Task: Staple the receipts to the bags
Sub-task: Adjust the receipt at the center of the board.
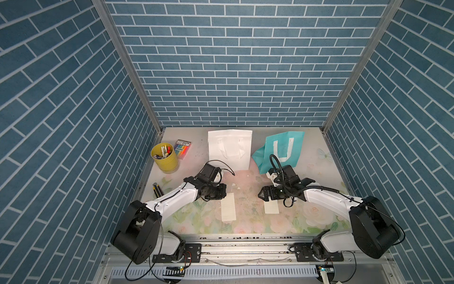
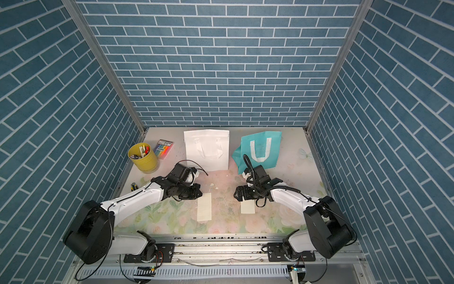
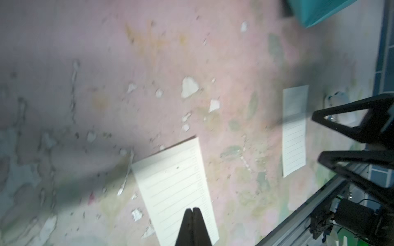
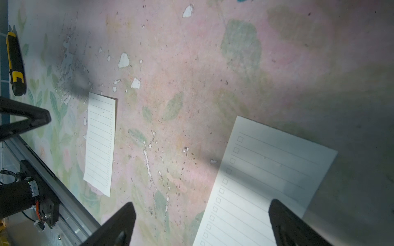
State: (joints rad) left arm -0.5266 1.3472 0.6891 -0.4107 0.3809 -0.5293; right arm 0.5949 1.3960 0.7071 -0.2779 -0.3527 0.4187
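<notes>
Two bags stand upright at the back of the table in both top views: a white bag (image 1: 229, 150) and a teal bag (image 1: 282, 150), handles facing forward. Two receipts lie nearer the front, a long one (image 1: 228, 207) left of centre and another (image 1: 271, 207) partly under my right arm. My left gripper (image 1: 224, 190) is shut and empty; in the left wrist view its tips (image 3: 193, 209) hover over the nearer receipt (image 3: 174, 185). My right gripper (image 4: 201, 207) is open and empty, with one finger over the edge of its receipt (image 4: 266, 174).
A yellow pen cup (image 1: 165, 156) and a pack of markers (image 1: 183, 147) stand at the back left. A yellow-black utility knife (image 1: 156, 188) lies by the left edge. The metal rail (image 1: 245, 243) runs along the table's front. Blue brick walls close in three sides.
</notes>
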